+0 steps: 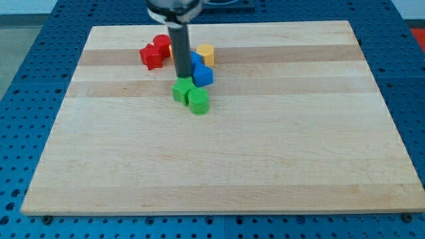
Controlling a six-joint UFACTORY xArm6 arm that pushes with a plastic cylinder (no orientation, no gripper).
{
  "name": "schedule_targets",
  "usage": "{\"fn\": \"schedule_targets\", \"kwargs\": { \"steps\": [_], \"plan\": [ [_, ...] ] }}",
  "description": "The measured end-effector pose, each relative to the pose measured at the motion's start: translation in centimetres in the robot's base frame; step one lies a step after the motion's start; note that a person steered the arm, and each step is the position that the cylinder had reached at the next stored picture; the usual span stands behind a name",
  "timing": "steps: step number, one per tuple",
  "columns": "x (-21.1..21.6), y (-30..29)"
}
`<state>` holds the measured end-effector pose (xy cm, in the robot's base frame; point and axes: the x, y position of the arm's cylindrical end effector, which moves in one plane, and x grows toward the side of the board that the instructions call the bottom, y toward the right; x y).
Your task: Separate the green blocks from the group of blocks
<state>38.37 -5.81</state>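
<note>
Two green blocks sit side by side below the group: a star-shaped green block (182, 91) and a rounded green block (198, 101) touching it at its lower right. My tip (182, 78) stands at the top edge of the star-shaped green block, between it and the group. The group at the view's top holds a red star-shaped block (151, 57), a red rounded block (161, 44), a blue block (202, 75), a second blue block (196, 60) partly hidden by the rod, and a yellow block (206, 53).
The blocks lie on a light wooden board (219, 166) resting on a blue perforated table (20, 79). The group sits near the board's top edge. Another yellow piece (170, 48) shows just left of the rod.
</note>
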Motion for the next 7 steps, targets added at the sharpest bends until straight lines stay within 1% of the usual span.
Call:
{"fn": "schedule_targets", "kwargs": {
  "steps": [1,2,3,4,5,6,7],
  "plan": [
    [3.3,0.7],
    [4.0,0.7],
    [7.2,0.7],
    [7.1,0.7],
    [5.8,4.2],
    [3.8,9.1],
    [0.6,8.2]
  ]
}}
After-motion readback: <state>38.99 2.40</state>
